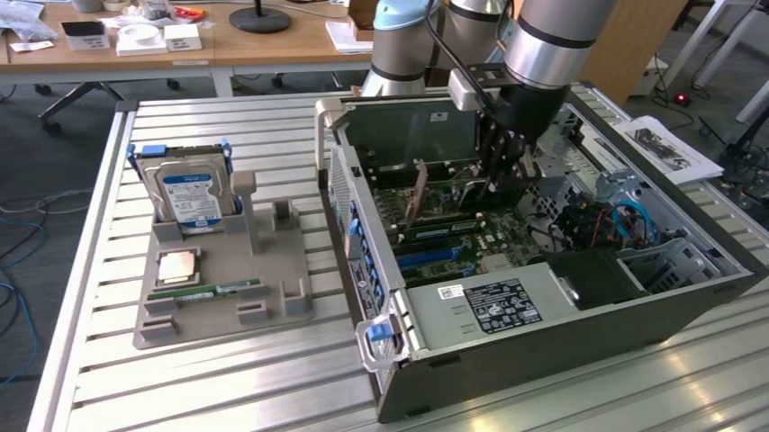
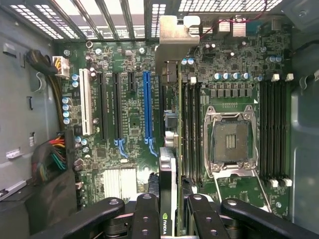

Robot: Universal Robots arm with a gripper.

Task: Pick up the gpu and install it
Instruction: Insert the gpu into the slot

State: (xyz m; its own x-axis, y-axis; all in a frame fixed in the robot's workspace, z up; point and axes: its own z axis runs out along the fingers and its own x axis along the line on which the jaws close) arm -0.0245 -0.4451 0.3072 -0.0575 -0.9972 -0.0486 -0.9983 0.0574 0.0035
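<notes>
My gripper [image 1: 502, 175] reaches down into the open computer case [image 1: 577, 333]. In the wrist view the gripper [image 2: 169, 219] is shut on the gpu [image 2: 167, 174], a thin black card seen edge-on with a green logo near the fingers [image 2: 144, 214]. Its silvery end bracket [image 2: 172, 45] reaches toward the vented wall of the case. The card stands upright over the motherboard [image 2: 129, 124], between the blue slot [image 2: 147, 107] and the black memory slots [image 2: 192, 124]. I cannot tell whether its edge sits in a slot. In the exterior view the gpu [image 1: 419, 193] shows beside the gripper.
A grey parts holder [image 1: 258, 243] on the slatted table carries a hard drive [image 1: 193, 193], a green memory stick [image 1: 216, 292] and a small chip [image 1: 178, 265]. Inside the case are an empty processor socket [image 2: 232, 142], cable bundles [image 2: 50, 154] and the power supply [image 1: 505, 306].
</notes>
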